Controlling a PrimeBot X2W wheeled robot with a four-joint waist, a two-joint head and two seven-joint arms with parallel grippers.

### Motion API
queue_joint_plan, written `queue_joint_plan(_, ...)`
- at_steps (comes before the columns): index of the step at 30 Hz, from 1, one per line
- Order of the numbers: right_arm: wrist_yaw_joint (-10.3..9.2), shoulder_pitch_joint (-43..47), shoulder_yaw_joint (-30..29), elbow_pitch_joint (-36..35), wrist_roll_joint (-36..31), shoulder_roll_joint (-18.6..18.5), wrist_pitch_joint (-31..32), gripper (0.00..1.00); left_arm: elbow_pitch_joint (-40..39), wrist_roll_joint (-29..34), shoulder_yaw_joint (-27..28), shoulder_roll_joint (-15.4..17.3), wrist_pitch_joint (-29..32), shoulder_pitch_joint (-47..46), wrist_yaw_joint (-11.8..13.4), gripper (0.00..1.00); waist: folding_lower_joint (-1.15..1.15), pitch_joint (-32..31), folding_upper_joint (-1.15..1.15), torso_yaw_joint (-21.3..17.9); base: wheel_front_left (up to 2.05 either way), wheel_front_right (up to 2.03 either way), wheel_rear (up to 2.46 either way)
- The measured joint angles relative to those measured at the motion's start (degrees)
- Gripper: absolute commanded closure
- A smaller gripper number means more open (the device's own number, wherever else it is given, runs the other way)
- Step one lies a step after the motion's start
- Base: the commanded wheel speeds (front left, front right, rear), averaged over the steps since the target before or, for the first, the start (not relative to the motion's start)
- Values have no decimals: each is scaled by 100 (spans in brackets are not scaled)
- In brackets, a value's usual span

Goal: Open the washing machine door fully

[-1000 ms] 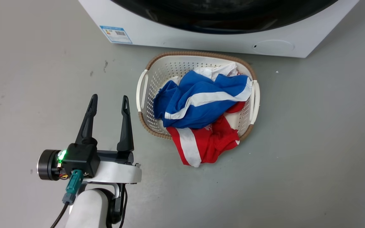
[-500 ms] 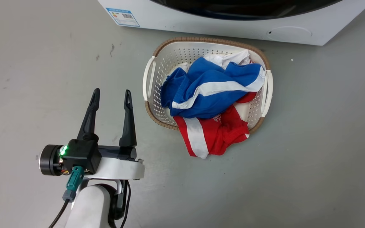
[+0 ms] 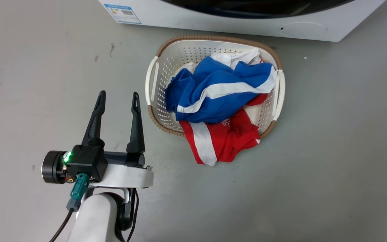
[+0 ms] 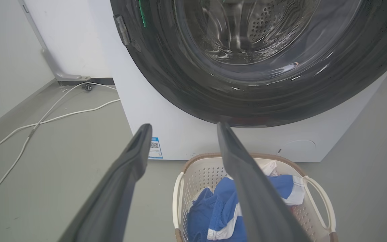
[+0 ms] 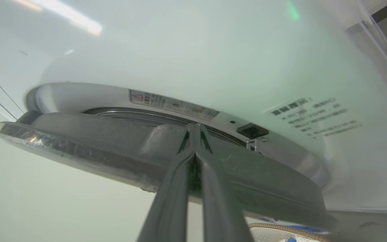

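Starting closest to the robot, the left gripper (image 3: 118, 94) hangs over the bare grey floor (image 3: 331, 151) at the lower left of the head view, its two dark fingers spread wide apart and holding nothing, pointing toward the machine. Just beyond it to the right, a white perforated laundry basket (image 3: 183, 55) with a woven brown rim sits on the floor. A blue garment with white stripes (image 3: 213, 97) is heaped inside it, and a red one with a white stripe (image 3: 227, 141) spills over the near rim onto the floor. Right behind the basket stands the washing machine (image 3: 197, 22), white and boxy, with a small blue label (image 3: 122, 9) low on its left and a round cap (image 3: 303, 27) low on its right. In the left wrist view the washing machine door (image 4: 254, 97) spans nearly the whole front, a glossy black ring around a clear glass bowl (image 4: 247, 33) through which the holed steel drum shows. White cables (image 4: 79, 112) trail across the floor to the machine's left. In the right wrist view the right gripper (image 5: 195, 127) has its fingers pressed together, tips meeting at the door's rim, in the gap between the door and the white front. The door stands only slightly ajar there. A warning sticker (image 5: 173, 105) and a small black latch slot (image 5: 252, 130) show on the recess behind it.
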Motion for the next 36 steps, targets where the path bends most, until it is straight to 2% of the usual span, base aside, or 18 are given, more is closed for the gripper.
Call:
queue_joint_plan(9,1,679,120,-472,136,31,240,100,33,42,37,1,0,1,-11,0,0,-187,0,-130,0,0,0)
queue_joint_plan(20,1,1730,460,-1157,380,243,587,100,43,162,164,-1,0,92,-87,0,-1,-438,0,-262,0,0,0)
queue_joint_plan(36,1,3656,902,-3196,770,442,703,100,105,227,202,0,-1,375,-115,0,-1,-1037,0,-352,0,0,0)
